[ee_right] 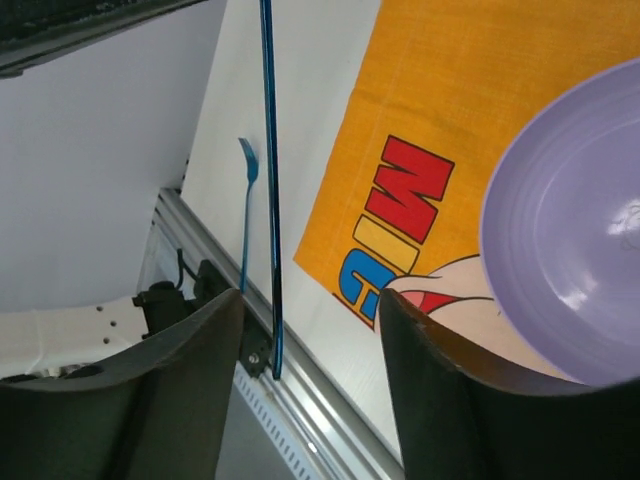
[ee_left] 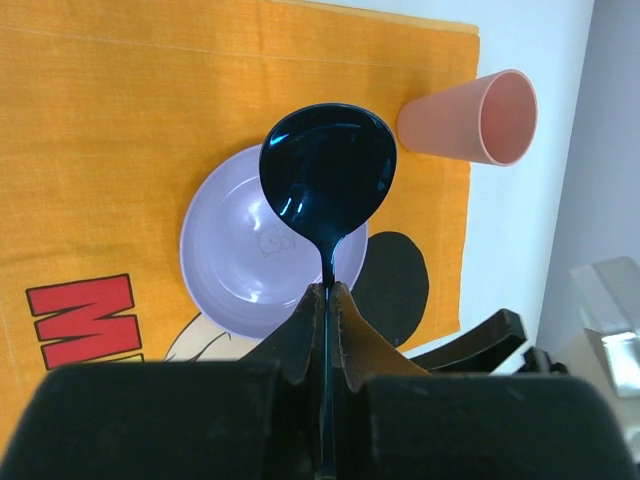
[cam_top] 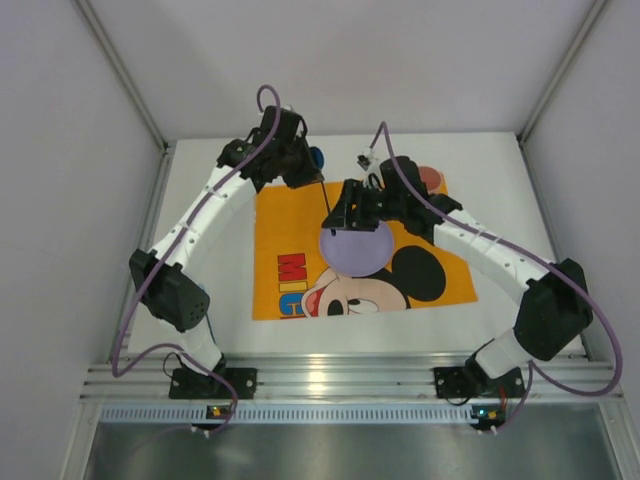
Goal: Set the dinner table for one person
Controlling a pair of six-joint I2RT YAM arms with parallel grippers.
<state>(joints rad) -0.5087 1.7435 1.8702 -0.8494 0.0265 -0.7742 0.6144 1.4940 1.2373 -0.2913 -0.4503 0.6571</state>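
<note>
Orange placemat, printed with a cartoon mouse, lies flat on the white worktop, which runs from the arms' bases to the far wall. On the mat sits a lavender plate. Above it the left claw is clamped on the thin handle of a dark blue spoon, held clear of the mat. A pink cup stands upright at the mat's edge (mouth up). Beside the plate the right claw stands wide, with the spoon's handle in its gap, ungripped.
</note>
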